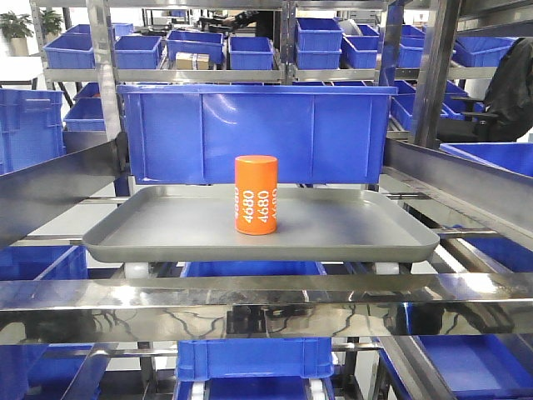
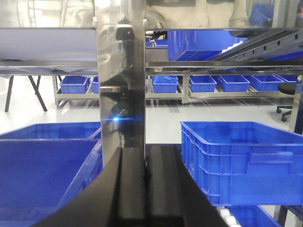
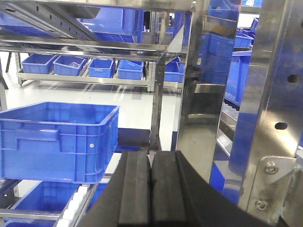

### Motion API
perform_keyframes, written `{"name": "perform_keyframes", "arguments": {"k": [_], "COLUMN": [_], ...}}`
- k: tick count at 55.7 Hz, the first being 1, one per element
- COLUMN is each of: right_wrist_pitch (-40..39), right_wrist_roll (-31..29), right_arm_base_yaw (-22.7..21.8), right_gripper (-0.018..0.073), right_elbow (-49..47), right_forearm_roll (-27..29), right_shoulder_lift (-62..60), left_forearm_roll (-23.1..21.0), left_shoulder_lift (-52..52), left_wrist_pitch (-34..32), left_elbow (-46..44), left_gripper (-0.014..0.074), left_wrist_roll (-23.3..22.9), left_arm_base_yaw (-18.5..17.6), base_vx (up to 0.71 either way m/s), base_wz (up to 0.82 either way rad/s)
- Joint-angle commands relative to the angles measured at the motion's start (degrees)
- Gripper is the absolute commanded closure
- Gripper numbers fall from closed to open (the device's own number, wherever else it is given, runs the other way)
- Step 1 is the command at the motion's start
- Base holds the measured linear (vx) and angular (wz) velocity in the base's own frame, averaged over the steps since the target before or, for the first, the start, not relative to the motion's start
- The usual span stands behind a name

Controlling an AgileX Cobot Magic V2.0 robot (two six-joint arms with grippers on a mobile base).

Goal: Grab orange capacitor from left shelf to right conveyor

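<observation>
Left hand fingers pressed together; steel post directly ahead; blue crate at right.

The only print that can be read is on the capacitor: the number "4680" in white digits, running vertically up its orange side. The same number appears again at the can's left edge, partly turned out of sight. Any print on the cardboard box in a far bin is too small to read. Neither wrist view shows legible text.

Matt metal tray, mirror-shiny steel shelf (smudgy), glossy plastic bin.
</observation>
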Motion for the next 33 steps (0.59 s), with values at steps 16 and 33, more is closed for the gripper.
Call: {"name": "perform_keyframes", "arguments": {"k": [16, 33], "right_wrist_pitch": [-6.8, 0.7], "right_wrist_roll": [-0.2, -0.4], "right_arm_base_yaw": [-0.3, -0.3], "right_gripper": [0.0567, 0.0567], "right_elbow": [-2.1, -21.4], "right_forearm_roll": [-0.4, -0.7], "right_shoulder_lift": [-0.6, 1.9], "left_forearm_roll": [-0.2, -0.3], "left_shoulder_lift": [-0.7, -0.7], "left_wrist_pitch": [-4.7, -4.7], "left_elbow": [1.9, 1.9], "left_gripper": [0.0603, 0.0603], "left_wrist_roll": [0.1, 0.1], "left_arm_base_yaw": [-0.3, -0.3], "base_vx": [0.0, 0.0], "base_wz": [0.0, 0.0]}}
